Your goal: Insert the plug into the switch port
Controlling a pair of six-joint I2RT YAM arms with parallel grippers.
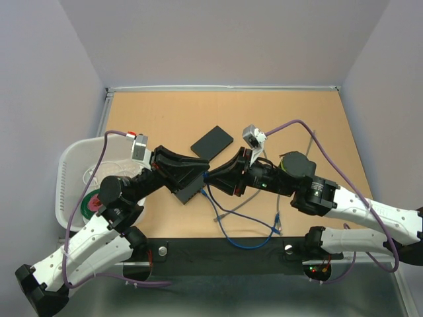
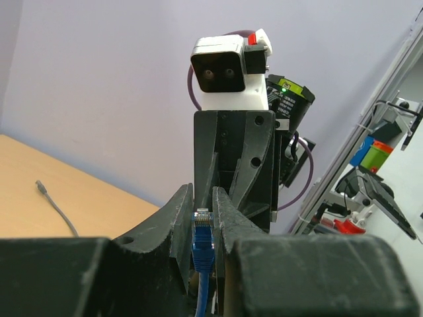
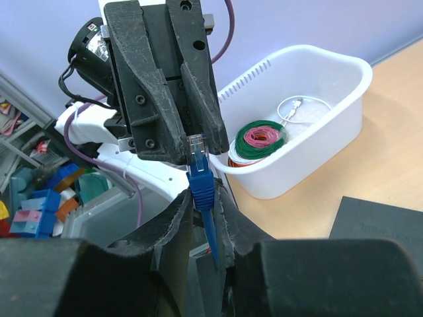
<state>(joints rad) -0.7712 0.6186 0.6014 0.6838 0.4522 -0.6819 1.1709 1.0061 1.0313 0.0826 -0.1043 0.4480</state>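
The plug (image 2: 201, 228) is a clear-tipped connector with a blue boot on a blue cable (image 1: 228, 228). Both grippers meet on it above the table's middle, tip to tip. My left gripper (image 2: 203, 198) is shut on the plug, fingers pressed against both sides. My right gripper (image 3: 203, 198) is around the blue boot (image 3: 200, 178) from the opposite side, its fingers not yet closed on it. A black box that seems to be the switch (image 1: 187, 193) lies under the grippers, mostly hidden. Its port does not show in any view.
A white basket (image 1: 66, 178) with coiled cables (image 3: 261, 135) stands at the left. A flat black slab (image 1: 211, 140) lies just beyond the grippers. A grey cable (image 1: 264, 198) trails across the table on the right, and the blue cable loops toward the near edge.
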